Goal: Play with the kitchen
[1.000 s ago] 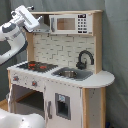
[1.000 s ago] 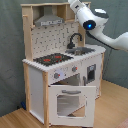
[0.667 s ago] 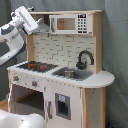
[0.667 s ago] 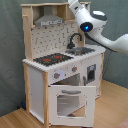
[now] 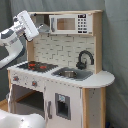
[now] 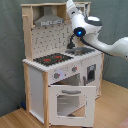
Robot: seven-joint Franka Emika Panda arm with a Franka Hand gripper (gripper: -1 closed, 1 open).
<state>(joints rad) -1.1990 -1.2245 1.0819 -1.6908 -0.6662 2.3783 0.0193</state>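
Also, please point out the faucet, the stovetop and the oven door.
faucet (image 5: pixel 84 58): first exterior view, on its black curved spout.
stovetop (image 6: pixel 52 59): second exterior view, on the red burner area.
oven door (image 6: pixel 70 104): second exterior view, on its window.

The gripper (image 5: pixel 41 26) sits at the end of the white arm, up by the top shelf of the kitchen (image 5: pixel 75 85), and its fingers cannot be made out in the first exterior view: they blur into the shelf edge. In the second exterior view the arm's wrist (image 6: pixel 79 22) covers the gripper and the shelf section behind it. The hood (image 6: pixel 49 20) beside it shows clearly there, but in the first exterior view it lies hidden behind the arm. Below the gripper, the oven door (image 6: pixel 67 104) is cut off by the second exterior view's bottom edge. The arm's base runs out of both exterior views.
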